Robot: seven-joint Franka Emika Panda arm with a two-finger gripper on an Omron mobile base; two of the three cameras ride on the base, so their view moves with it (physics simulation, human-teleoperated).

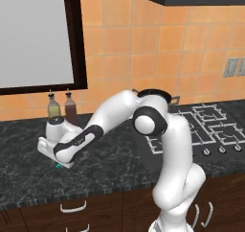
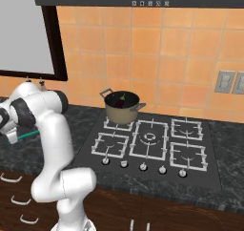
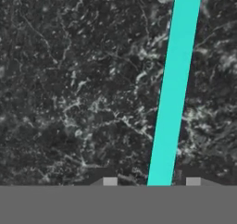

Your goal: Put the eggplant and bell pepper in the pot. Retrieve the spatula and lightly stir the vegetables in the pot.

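Where gripper point(image 3: 151, 181) straddles, spatula point(image 3: 175, 86) lies

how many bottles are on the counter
2: a pale olive bottle and a dark red bottle, side by side at the wall below the window; the arm may hide others.

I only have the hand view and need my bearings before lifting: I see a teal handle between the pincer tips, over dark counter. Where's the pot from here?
Observer: The pot stands on the back left burner of the stove, off to the hand's right.
Operator: Anything in it yet?
Observer: The eggplant lies inside; I can't make out a pepper.
Operator: What's close to the hand?
Observer: A dark red bottle and a paler bottle stand just behind it, by the wall.
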